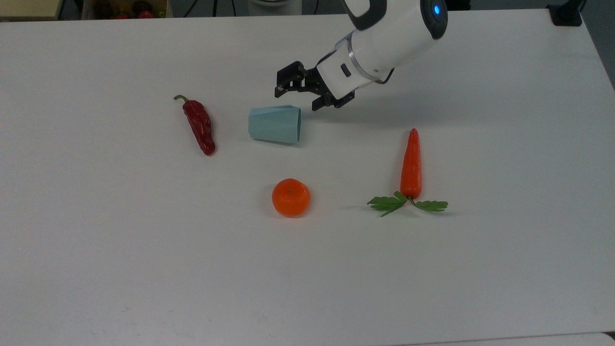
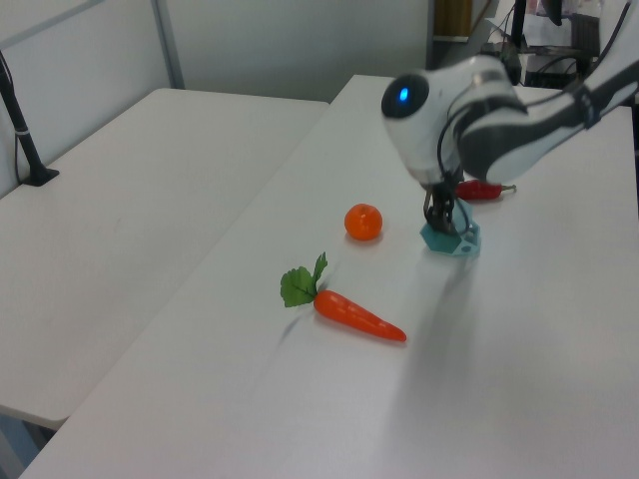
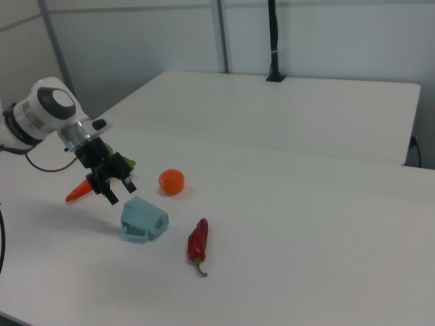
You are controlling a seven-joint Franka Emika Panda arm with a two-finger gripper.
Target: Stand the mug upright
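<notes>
So, fingers (image 1: 277,90) are spread wide and holding nothing; the gripper (image 1: 297,98) hangs just off the mug's (image 1: 274,124) open end, angled in toward it, not touching as far as we can tell. In the right view the gripper (image 3: 115,186) sits just up and to the right view's left of the mug (image 3: 143,219), with a gap between them.

The mug lies on its side on the bench (image 1: 144,250), rim toward the top view's right, closed base toward the top view's left and the red chili (image 1: 199,126). In the left view the hexagonal mouth faces the camera, with the gripper (image 2: 441,214) partly in front of the mug (image 2: 449,238). The handle looks to be down near the bench on the side away from the orange (image 1: 290,197), going by the right view.

Handling, our read: small, rigid, thin-walled, probably light. Smooth flat facets, so likely slippery but good for parallel pads. It is tapered, so a squeeze across the body may push it out toward the narrow end. We'd take the wall at the rim, one finger inside and one outside on a flat facet, then pivot it up onto the base. On its side it may roll or skid when nudged, so close gently.

The carrot (image 1: 412,166) lies well apart, out of the way.
</notes>
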